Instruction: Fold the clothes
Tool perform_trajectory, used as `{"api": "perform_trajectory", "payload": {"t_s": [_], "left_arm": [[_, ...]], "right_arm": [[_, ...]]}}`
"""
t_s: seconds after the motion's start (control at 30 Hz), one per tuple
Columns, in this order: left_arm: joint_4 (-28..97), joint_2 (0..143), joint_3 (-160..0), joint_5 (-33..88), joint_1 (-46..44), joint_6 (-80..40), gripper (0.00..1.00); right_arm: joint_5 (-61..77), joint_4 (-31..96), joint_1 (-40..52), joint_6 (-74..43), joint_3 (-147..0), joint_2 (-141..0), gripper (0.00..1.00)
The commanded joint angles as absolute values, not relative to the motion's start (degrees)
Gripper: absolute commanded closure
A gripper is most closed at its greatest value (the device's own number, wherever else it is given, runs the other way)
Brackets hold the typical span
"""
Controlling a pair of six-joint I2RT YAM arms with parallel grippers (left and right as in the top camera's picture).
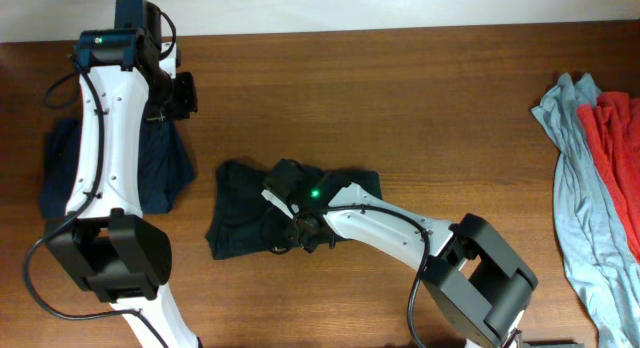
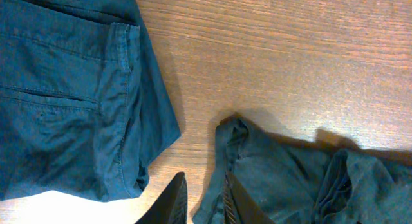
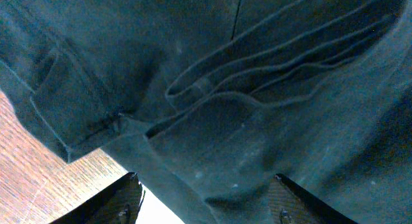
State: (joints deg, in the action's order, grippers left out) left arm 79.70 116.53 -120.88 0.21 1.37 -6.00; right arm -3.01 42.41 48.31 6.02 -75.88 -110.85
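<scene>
Four garments (image 1: 245,213), two arms (image 1: 100,138)

White right arm (image 1: 370,223) covers the middle of the crumpled black cloth garment (image 1: 240,208); white left arm (image 1: 100,128) hides part of the navy cloth garment (image 1: 165,163). Grey-blue cloth garment (image 1: 575,178) and red cloth garment (image 1: 618,138) run off overhead's right edge; black cloth garment overruns right wrist view's top

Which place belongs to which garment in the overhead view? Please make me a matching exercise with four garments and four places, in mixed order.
Garments:
1. black garment
2. navy trousers
3. red garment
4. grey-blue garment

Places:
A. far right, cut off by the edge of the view
B. middle of the table
C. right side, directly beside the red garment
D. left side of the table

Pairs: 1-B; 2-D; 3-A; 4-C
</scene>
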Motion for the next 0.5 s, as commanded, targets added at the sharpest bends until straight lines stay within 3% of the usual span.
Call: {"api": "perform_trajectory", "payload": {"t_s": [0.0, 0.07, 0.1, 0.2, 0.27, 0.37, 0.4, 0.47], "left_arm": [[79.55, 116.36, -122.04, 0.67, 1.30, -5.06, 0.80], [79.57, 116.33, -122.04, 0.67, 1.30, -5.04, 0.80], [79.59, 116.33, -122.04, 0.67, 1.30, -5.04, 0.80], [79.61, 116.36, -122.04, 0.67, 1.30, -4.99, 0.80], [79.64, 116.36, -122.04, 0.67, 1.30, -4.84, 0.80], [79.55, 116.33, -122.04, 0.64, 1.30, -4.64, 0.80], [79.53, 116.33, -122.04, 0.67, 1.30, -4.64, 0.80], [79.53, 116.33, -122.04, 0.64, 1.30, -4.64, 0.80]], "right_arm": [[-4.19, 41.58, 48.75, 6.00, -77.06, -111.77, 0.34], [-5.26, 41.01, 48.73, 5.96, -77.06, -111.92, 0.49], [-5.26, 40.25, 48.73, 5.98, -77.06, -111.92, 0.68], [-5.72, 41.19, 48.73, 5.98, -77.78, -111.66, 0.87], [-5.69, 42.78, 48.75, 5.98, -78.72, -110.91, 0.93], [-5.63, 45.23, 48.75, 5.98, -80.64, -109.60, 0.96], [-4.75, 45.98, 48.80, 6.00, -81.12, -109.60, 0.88], [-2.68, 46.37, 48.80, 6.02, -81.03, -109.86, 0.58]]}}
